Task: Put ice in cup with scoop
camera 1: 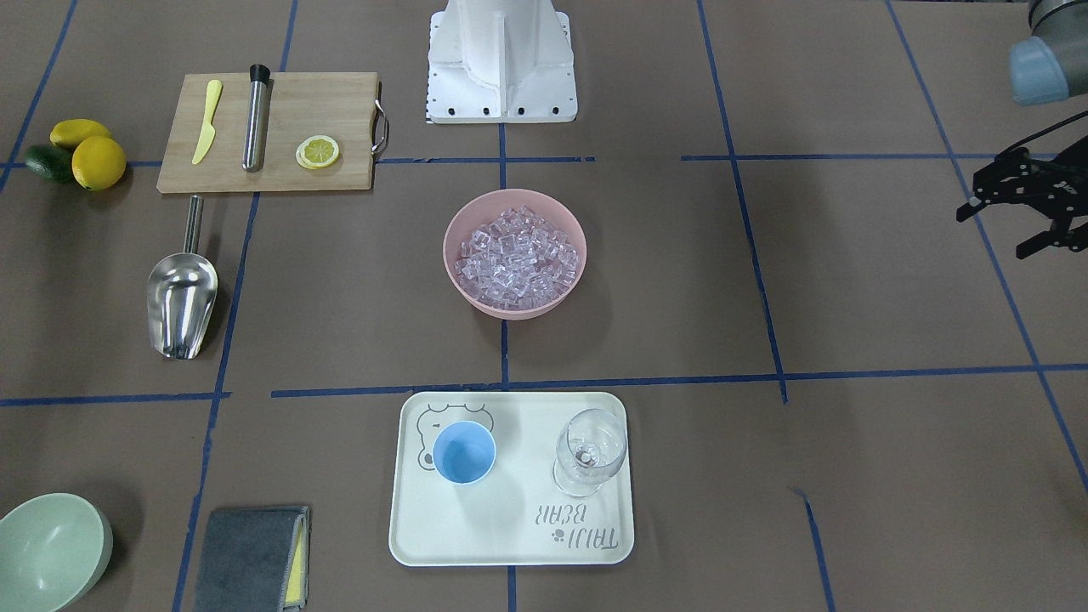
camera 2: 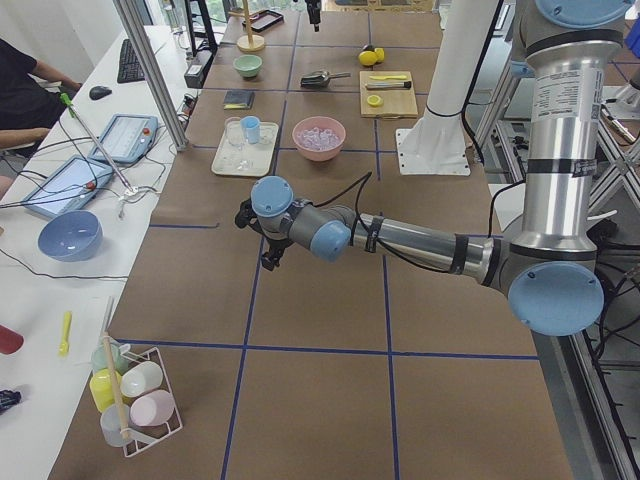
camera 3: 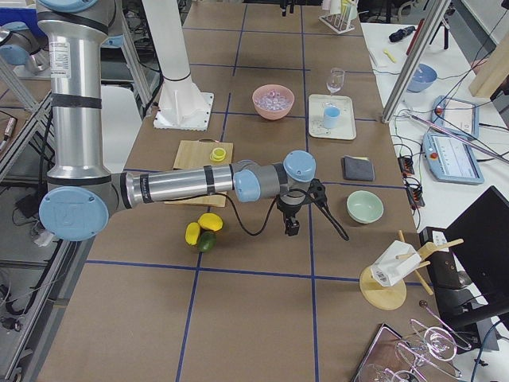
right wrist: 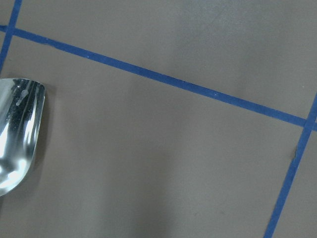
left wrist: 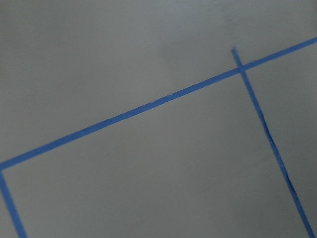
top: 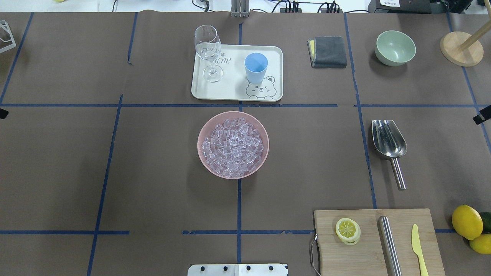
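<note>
Over on the robot's left end of the table, the left gripper (camera 1: 999, 228) hangs above bare brown paper, well apart from everything, its fingers spread with nothing between them. Moving along, a tray (top: 234, 96) sits at the far side, middle of the table. A wine glass (top: 207, 50) stands upright on its left part and the cup (top: 256, 67) stands upright on its right part, by the printed bear. Just nearer the robot, a pink bowl (top: 199, 143) holds the ice (top: 233, 147), heaped nearly to the rim.

Further right, a folded grey cloth (top: 330, 51) and a green bowl (top: 395, 48) lie along the far edge. The scoop (top: 388, 140) lies flat on the paper, well to the right of the pink bowl, its trough pointing away from the robot and its handle toward it. Nearer the robot, a wooden board (top: 368, 245) carries a lemon slice (top: 347, 230), a steel cylinder (top: 389, 245) and a yellow knife (top: 419, 249). Lemons (top: 467, 221) sit just past it.

The right gripper (camera 3: 284, 217) hovers beyond the scoop, clear of it. Its fingers are spread wide with nothing between them.
</note>
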